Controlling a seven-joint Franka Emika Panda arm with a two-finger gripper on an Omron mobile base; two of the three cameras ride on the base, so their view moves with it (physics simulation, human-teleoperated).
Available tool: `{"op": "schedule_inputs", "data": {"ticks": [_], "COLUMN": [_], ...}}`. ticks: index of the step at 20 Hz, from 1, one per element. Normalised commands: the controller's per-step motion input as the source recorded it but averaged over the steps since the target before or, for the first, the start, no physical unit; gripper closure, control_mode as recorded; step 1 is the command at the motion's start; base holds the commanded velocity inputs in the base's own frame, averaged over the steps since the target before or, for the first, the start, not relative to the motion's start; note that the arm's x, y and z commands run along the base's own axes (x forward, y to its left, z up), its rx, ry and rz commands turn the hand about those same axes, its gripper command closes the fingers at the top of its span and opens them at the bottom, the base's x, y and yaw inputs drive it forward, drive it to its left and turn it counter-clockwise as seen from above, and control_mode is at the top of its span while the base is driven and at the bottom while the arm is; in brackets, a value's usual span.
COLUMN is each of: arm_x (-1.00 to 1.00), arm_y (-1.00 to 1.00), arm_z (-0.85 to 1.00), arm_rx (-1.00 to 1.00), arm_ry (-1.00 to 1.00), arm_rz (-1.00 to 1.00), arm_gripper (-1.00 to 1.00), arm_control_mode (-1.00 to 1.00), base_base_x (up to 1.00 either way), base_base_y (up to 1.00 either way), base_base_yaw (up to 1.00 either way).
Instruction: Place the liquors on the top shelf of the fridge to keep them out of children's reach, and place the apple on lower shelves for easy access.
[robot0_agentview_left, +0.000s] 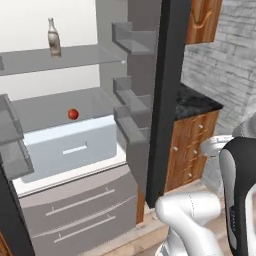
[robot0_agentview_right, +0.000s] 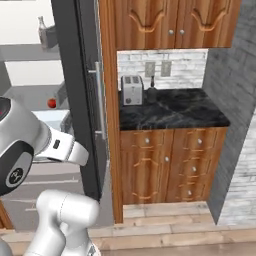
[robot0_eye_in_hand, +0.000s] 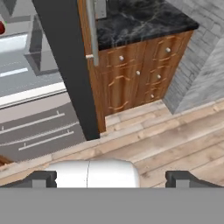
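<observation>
Apple (robot0_eye_in_hand: 1, 28) far beyond wide-spread pincer (robot0_eye_in_hand: 111, 178)

From my left base camera, the fridge (robot0_agentview_left: 165, 100) stood open, its dark door edge running down the middle. A pale bottle (robot0_agentview_left: 54, 37) stood upright on the top shelf (robot0_agentview_left: 75, 57), far left. Lower down, the apple (robot0_agentview_left: 73, 114) sat on a lower shelf (robot0_agentview_left: 45, 107), just behind the light drawer (robot0_agentview_left: 75, 147). To the right, wooden drawers (robot0_agentview_left: 192, 145) sat under a black counter (robot0_agentview_left: 197, 102).

White glossy arm (robot0_agentview_left: 192, 220), rounded segments, black joint bands, 2 small dark fingertips (robot0_eye_in_hand: 41, 178)
</observation>
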Motion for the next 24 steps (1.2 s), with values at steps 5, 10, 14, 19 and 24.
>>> {"op": "schedule_inputs", "data": {"ticks": [5, 10, 14, 19, 24], "arm_x": [0.0, 0.0, 0.0, 0.0, 0.0], "arm_y": [0.0, 0.0, 0.0, 0.0, 0.0], "arm_z": [0.0, 0.0, 0.0, 0.0, 0.0], "arm_rx": [0.0, 0.0, 0.0, 0.0, 0.0], "arm_ry": [0.0, 0.0, 0.0, 0.0, 0.0], "arm_rz": [0.0, 0.0, 0.0, 0.0, 0.0], "arm_gripper": [-1.0, -1.0, -1.0, -1.0, -1.0], "arm_control_mode": [1.0, 1.0, 1.0, 1.0, 1.0], "base_base_x": [0.05, 0.49, 0.67, 0.68, 0.4], "base_base_y": [-0.8, -0.41, -0.29, -0.57, -0.91], "base_base_yaw": [-0.16, 0.15, 0.4, 0.37, 0.25]}}
